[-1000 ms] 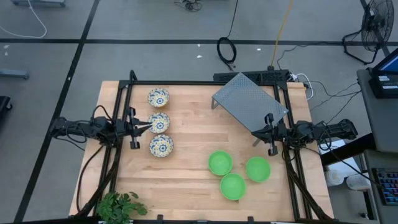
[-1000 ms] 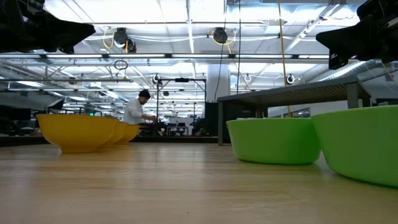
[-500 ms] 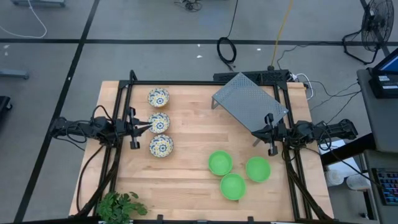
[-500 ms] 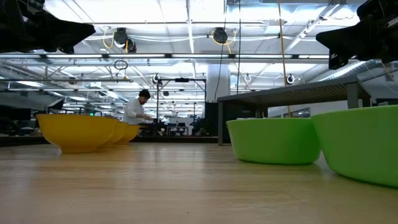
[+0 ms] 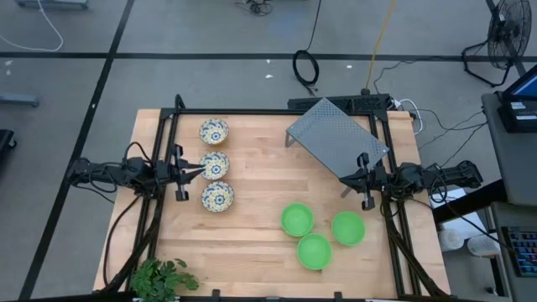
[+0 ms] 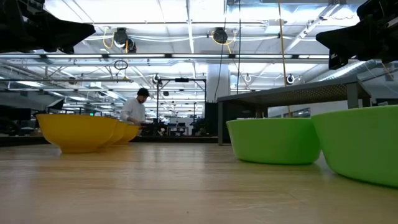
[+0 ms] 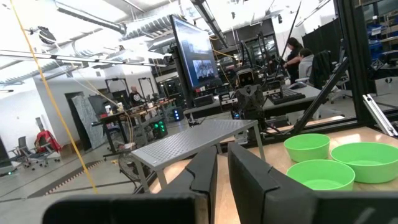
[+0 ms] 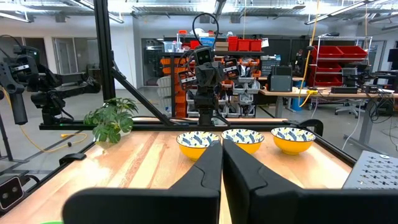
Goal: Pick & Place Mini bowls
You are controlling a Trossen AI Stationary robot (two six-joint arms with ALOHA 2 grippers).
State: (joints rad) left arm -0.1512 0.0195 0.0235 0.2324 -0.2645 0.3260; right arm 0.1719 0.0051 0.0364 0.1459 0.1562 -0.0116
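Neither arm has engaged a bowl yet. The left gripper (image 5: 191, 171) waits at the counter's (image 5: 260, 243) nine o'clock edge, its fingers (image 7: 202, 174) drawn together with only a thin slit between them, holding nothing. The right gripper (image 5: 352, 178) waits at three o'clock, its fingers (image 8: 208, 165) likewise closed and empty.

Three floral bowls (image 5: 215, 164) stand in a column toward ten o'clock, just beside the left gripper, the middle one well below its tips. Three green bowls (image 5: 315, 232) cluster toward five o'clock, close to one another. The grey perforated rack (image 5: 337, 137) slants at one o'clock, beside the right gripper.

The risks come from crowding. With the fingers closed, lowering the left arm onto the middle floral bowl would likely press on it rather than grasp it. Among the green bowls, a finger lowered over one rim could knock a neighbour. The right arm, swinging out, might clip the rack's edge.
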